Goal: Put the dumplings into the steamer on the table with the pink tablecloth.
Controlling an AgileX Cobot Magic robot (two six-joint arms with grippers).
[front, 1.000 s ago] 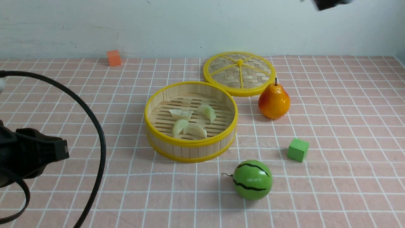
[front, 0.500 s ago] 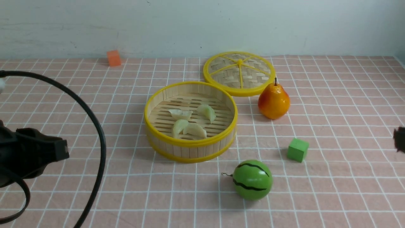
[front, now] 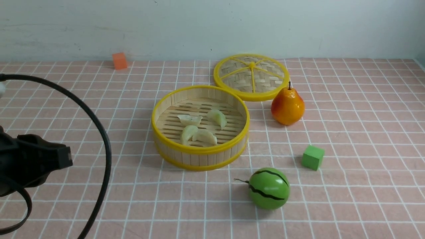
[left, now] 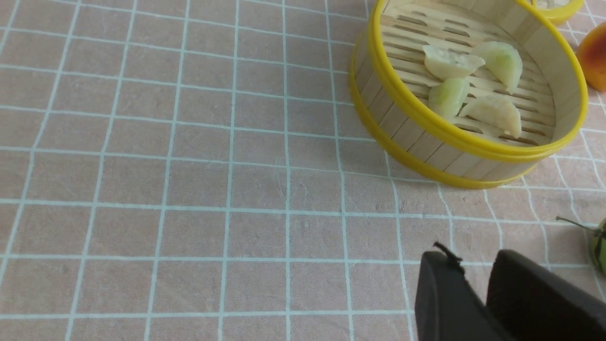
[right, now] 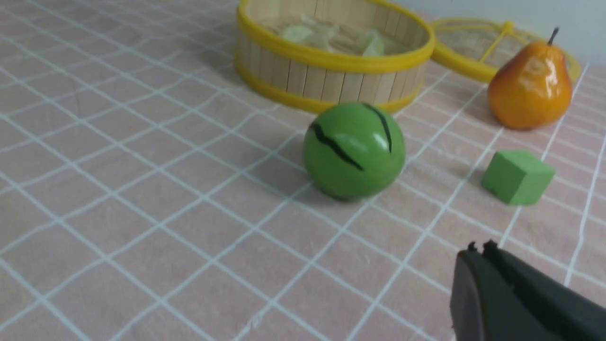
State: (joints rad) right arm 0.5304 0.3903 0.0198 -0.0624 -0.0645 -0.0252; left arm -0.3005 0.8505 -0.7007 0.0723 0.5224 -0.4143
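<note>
Right fingers (right: pixel 478 251) pressed together, empty; left fingers (left: pixel 473 270) slightly parted.

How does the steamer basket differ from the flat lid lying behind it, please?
The steamer has an upright slatted wall and slatted floor; the lid is a flat woven disc with yellow spokes. The steamer holds four dumplings; the lid carries nothing. The steamer sits nearer the camera, the lid closer to the wall. Both are round, bamboo-coloured and yellow-rimmed.

Matte black left arm housing (front: pixel 31 159), thick black looping cable (front: pixel 99 132), black left gripper (left: pixel 478 284), black right gripper (right: pixel 478 265)
</note>
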